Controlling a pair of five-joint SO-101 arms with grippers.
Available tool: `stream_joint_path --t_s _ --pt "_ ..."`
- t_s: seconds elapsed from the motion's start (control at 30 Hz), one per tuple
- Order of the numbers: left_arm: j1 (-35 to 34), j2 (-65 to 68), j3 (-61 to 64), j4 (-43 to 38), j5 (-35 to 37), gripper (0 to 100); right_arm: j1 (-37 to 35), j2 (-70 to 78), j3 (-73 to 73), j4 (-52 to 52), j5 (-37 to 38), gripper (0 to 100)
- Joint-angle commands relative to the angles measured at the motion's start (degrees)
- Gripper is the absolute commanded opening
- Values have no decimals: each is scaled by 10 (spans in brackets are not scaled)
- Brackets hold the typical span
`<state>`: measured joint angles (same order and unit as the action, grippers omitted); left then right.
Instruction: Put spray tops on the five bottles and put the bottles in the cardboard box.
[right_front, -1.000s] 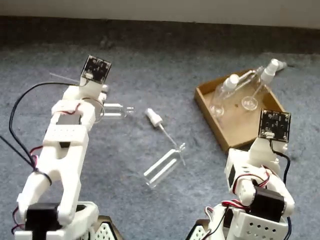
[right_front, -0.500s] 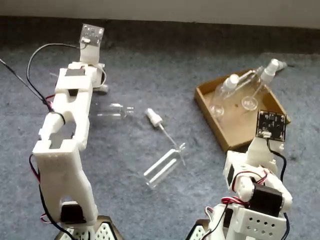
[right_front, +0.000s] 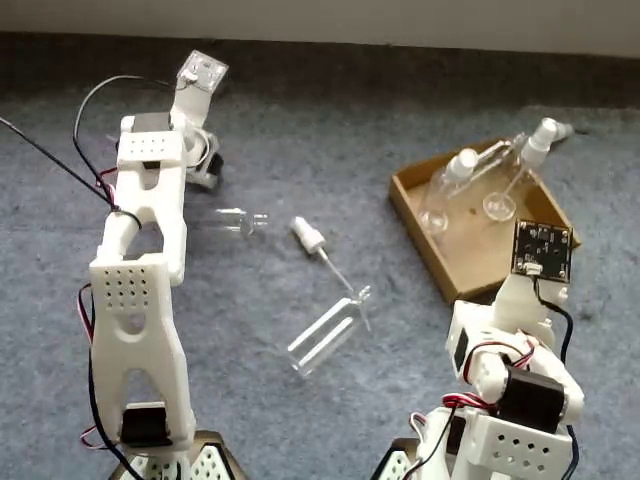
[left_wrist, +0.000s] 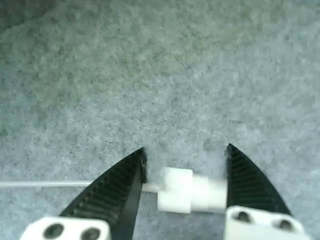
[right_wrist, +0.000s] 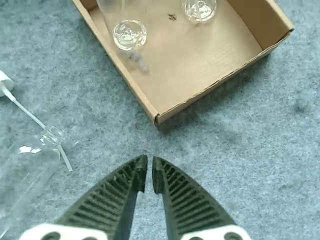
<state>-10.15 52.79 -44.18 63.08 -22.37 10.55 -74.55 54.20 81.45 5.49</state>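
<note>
My left gripper (left_wrist: 186, 150) is open and straddles a white spray top (left_wrist: 190, 191) lying on the grey carpet, its thin tube (left_wrist: 50, 184) trailing off to one side. In the high view that arm stretches to the far left, its gripper (right_front: 205, 165) low over the carpet. A clear bottle (right_front: 228, 220) lies just nearer than it. A second spray top (right_front: 308, 236) and another clear bottle (right_front: 325, 335) lie mid-table. The cardboard box (right_front: 470, 262) holds three capped bottles (right_front: 450, 185). My right gripper (right_wrist: 149, 160) is shut and holds nothing, hovering just short of the box (right_wrist: 200, 65).
A dark strip and a pale wall (right_front: 320, 20) border the carpet at the back. The box's near corner (right_wrist: 157, 119) sits close ahead of my right fingertips. Open carpet lies between the box and the loose bottle (right_wrist: 25, 165).
My left arm has stretched out toward the far left, past the lying bottle, and lowered over the spray top there. The right arm has barely shifted.
</note>
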Motion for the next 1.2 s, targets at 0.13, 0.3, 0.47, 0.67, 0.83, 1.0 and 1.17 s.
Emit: stream_joint_path --t_s 0.13,0.3,0.47,0.67,0.83,1.0,1.17 --pt "-43 -2 -65 97 -33 231 2 -8 -3 -13 6 7" --pt "-58 -5 -66 168 -33 231 2 -8 -3 -13 6 7" --pt "-57 -5 -66 236 8 231 2 -8 -3 -13 6 7" --pt "-37 -5 -66 345 57 231 2 -8 -3 -13 6 7" --pt "-11 -5 -63 372 76 231 2 -8 -3 -13 6 7" --pt "26 -5 -63 374 78 231 2 -8 -3 -13 6 7" --pt "59 -5 -46 375 85 231 3 -8 -3 -13 6 7"
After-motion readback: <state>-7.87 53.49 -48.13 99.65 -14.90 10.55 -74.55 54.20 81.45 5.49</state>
